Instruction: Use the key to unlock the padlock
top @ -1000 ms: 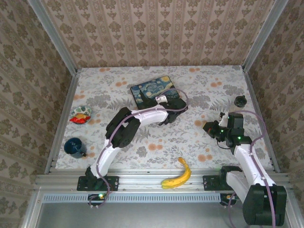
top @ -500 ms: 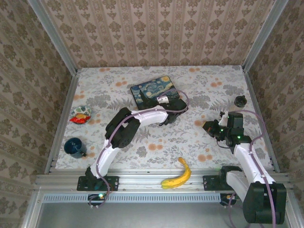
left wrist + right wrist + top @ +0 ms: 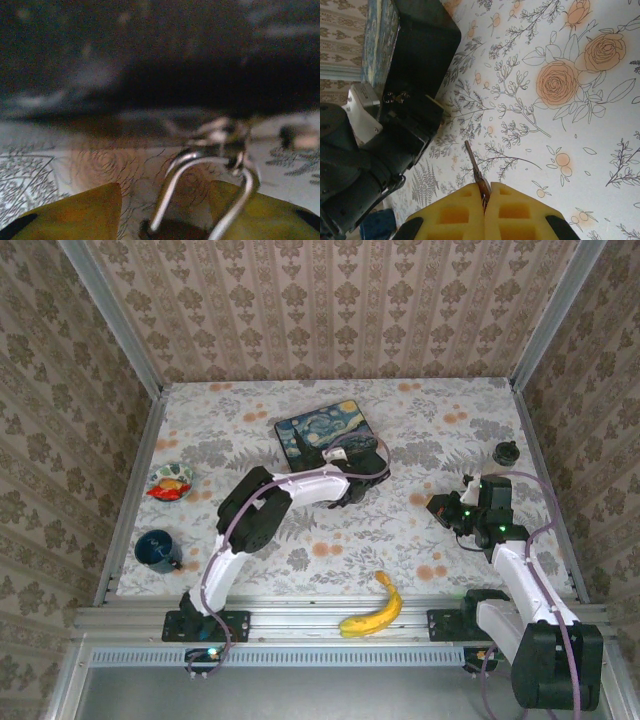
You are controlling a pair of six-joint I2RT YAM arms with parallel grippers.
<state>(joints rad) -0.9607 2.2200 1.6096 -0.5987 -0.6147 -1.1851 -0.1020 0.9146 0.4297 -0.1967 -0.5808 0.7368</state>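
Table [image 3: 420, 430], flowered cloth: surface inspected from the top view. The starry-night painted tin [image 3: 310, 430] lies flat toward the far middle. The banana [image 3: 375, 610] lies at the near edge between my two bases, and the dark blue cup [image 3: 157, 550] stands near the left rim. My left gripper [image 3: 165, 186] is reached out just beside the tin's near edge. Its wrist view shows the yellow fingers [image 3: 75, 210] still closing on either side of the padlock [image 3: 167, 192], whose thin silvery shackle points forward toward the tin's dark side. My right gripper [image 3: 484, 192] hangs over bare cloth at the right, well apart from the left one. Its fingers are pressed together on the key [image 3: 471, 156], with the blade sticking out ahead of the tips.
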